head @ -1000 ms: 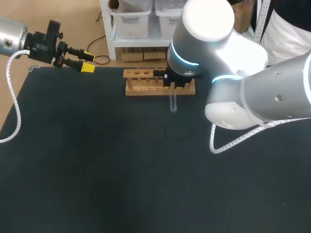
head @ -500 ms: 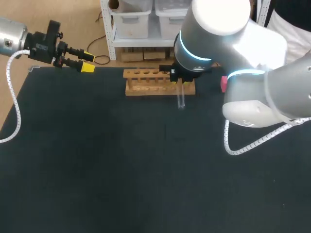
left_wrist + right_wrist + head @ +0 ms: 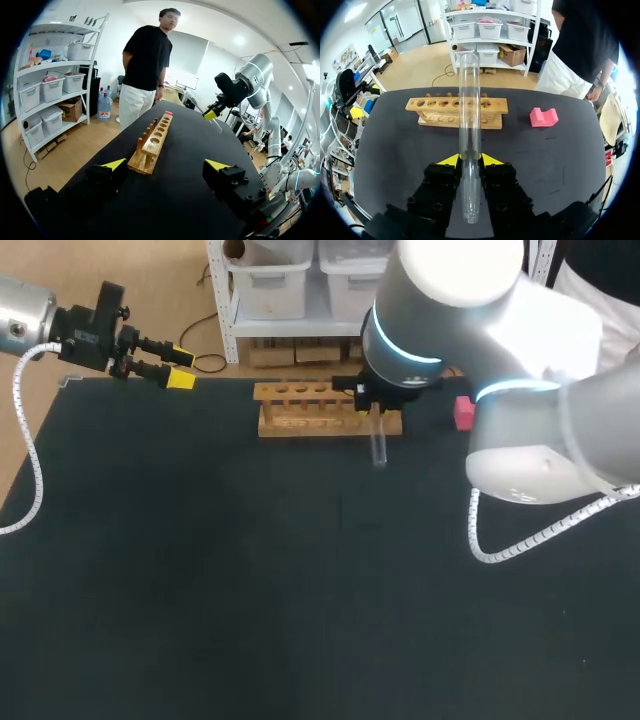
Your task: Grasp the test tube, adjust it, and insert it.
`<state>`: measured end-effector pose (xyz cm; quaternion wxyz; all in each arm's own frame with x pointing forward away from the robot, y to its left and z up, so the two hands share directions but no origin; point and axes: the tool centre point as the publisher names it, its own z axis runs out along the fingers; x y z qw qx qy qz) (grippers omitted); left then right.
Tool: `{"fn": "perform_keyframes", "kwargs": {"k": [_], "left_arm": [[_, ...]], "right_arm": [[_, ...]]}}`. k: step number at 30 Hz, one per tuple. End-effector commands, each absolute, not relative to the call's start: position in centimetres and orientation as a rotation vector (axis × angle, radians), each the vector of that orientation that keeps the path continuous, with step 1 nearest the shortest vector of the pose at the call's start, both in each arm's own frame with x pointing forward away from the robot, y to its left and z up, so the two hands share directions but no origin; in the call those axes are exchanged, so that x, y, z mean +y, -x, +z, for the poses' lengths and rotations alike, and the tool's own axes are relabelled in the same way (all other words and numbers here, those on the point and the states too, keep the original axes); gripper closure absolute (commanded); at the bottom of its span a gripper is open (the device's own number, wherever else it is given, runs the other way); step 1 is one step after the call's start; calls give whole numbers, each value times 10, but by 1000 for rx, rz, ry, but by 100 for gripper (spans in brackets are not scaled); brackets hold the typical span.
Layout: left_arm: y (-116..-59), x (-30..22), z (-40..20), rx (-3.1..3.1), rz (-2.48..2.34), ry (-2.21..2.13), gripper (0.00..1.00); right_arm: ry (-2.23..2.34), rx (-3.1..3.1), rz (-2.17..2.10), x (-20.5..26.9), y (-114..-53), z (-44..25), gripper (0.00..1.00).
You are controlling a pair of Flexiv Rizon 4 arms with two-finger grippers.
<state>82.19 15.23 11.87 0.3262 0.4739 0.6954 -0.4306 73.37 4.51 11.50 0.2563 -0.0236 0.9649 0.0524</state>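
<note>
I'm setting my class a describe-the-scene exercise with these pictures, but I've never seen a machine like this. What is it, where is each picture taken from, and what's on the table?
This is a robot with two arms at a black table. One picture looks down from above and behind it. The two round ones come from cameras on each arm's wrist, looking out along its fingers. Each arm ends in a gripper with two yellow-tipped fingers. The right gripper is shut on a clear test tube, held above the table near a wooden rack with a row of holes. A pink block lies beside the rack. The left gripper is open and empty, at the table's far left corner.
</note>
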Motion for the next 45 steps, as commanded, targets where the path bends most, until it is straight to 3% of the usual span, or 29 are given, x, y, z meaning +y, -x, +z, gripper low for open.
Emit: {"fn": "perform_keyframes", "kwargs": {"k": [1,45], "left_arm": [[-823,153,118,1821,-1129,-1244,0],[-823,153,118,1821,-1129,-1244,0]], "right_arm": [[65,2622,143,44,-733,117,100],[-155,2196,-32,58,-749,141,100]]}}
